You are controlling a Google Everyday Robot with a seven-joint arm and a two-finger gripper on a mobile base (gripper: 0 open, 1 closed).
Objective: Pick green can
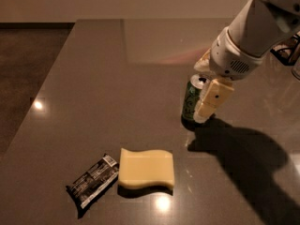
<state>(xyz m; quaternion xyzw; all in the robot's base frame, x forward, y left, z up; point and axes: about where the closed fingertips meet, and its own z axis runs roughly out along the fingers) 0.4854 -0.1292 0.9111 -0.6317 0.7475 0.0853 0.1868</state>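
The green can [190, 101] stands upright on the dark table [108, 78], right of centre; its silver top shows just under my wrist. My gripper [197, 96] has come down from the upper right and is open around the can. One pale finger [213, 99] lies across the can's right front side, and the other finger [203, 60] shows only partly behind the can's top. The can rests on the table.
A pale yellow sponge [146, 168] lies at the front of the table with a dark snack bar wrapper [93, 179] touching its left side. Some objects sit at the far right edge [288, 50]. My arm's shadow falls to the right of the can.
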